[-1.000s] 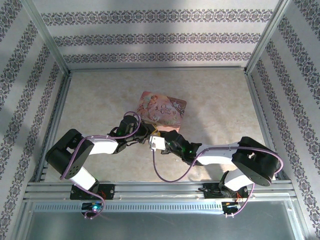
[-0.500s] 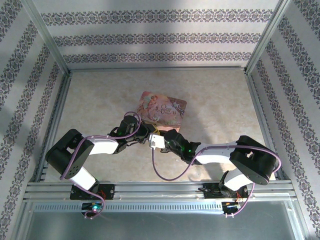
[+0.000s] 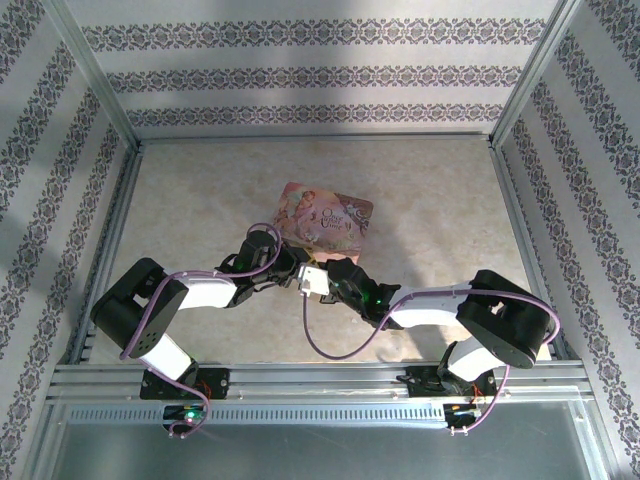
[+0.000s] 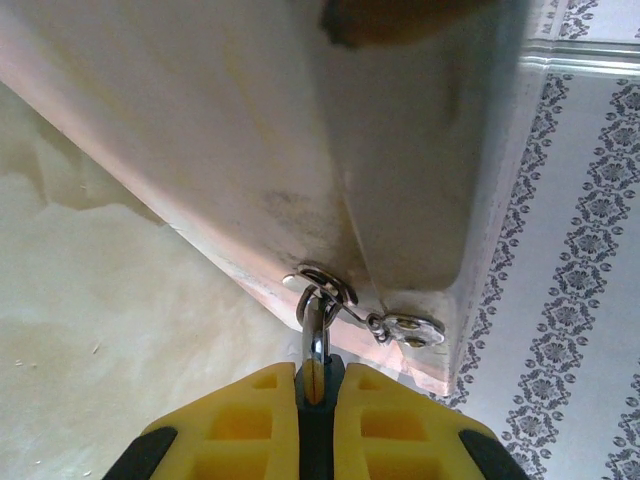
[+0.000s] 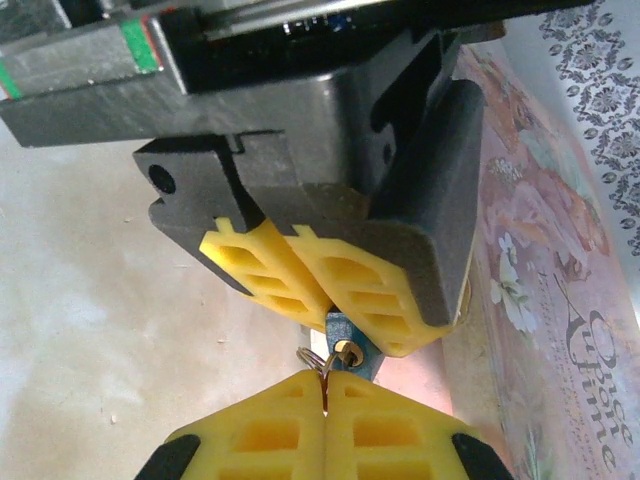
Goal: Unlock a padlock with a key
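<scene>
- Both arms are in tight at the middle of the pink tin's near side, wrists almost nose to nose over the table (image 3: 200,190).
- Left gripper (image 4: 320,374): yellow fingers clenched hard on the padlock (image 5: 352,362). From the right wrist camera its little bluish body pokes out past the tips, with a brass-coloured spot on its face.
- From the left wrist camera, the silver shackle (image 4: 316,338) sticks straight out of that pinch, aimed at the tin's near side.
- A thin ring (image 4: 327,285) sits at the shackle's far end, close against the tin's bottom edge.
- Linked to the ring is part of the tin's latch, a small flat metal piece. It lies just right of the ring, on the tin's near side.
- Right gripper (image 5: 325,388): fingers pressed together with no gap. The tips are just under the padlock, and the tin's flowered lid runs along their right.
- The key ring's edge shows right at those right fingertips. Whether they are pinching anything, I can't tell.
- So the padlock is in the left pinch, at the latch in the middle of the tin's near side, with the key at its keyhole.
</scene>
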Robot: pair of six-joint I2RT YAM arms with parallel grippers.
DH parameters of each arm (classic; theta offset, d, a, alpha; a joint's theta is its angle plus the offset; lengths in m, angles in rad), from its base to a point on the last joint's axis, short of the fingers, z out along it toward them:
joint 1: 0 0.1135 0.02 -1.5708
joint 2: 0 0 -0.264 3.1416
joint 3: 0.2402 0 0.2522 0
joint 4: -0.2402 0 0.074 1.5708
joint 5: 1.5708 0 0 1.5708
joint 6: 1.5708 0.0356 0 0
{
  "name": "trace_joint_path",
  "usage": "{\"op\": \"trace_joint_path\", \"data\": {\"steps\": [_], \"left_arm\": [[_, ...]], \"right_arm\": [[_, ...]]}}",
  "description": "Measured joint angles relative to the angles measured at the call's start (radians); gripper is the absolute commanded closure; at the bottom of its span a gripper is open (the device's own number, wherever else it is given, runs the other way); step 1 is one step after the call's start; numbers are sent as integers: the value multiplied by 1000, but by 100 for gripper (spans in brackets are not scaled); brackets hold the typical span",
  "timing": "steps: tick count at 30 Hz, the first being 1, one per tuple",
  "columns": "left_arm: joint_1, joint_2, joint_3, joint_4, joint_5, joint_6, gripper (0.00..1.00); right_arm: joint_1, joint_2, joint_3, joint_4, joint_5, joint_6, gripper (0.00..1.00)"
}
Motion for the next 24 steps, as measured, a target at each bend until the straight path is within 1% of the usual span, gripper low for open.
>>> {"op": "trace_joint_path", "data": {"steps": [5, 11, 18, 24], "left_arm": [[0, 0, 8, 0, -6, -4, 100], [0, 0, 12, 2, -12, -5, 100], [0, 0, 12, 7, -17, -11, 100], [0, 0, 12, 13, -18, -11, 100]], "right_arm": [[0, 0, -1, 15, 13, 64, 100], [0, -1, -1, 27, 14, 219, 100], [1, -1, -2, 42, 15, 472, 100], [1, -1, -26, 98, 18, 709, 100]]}}
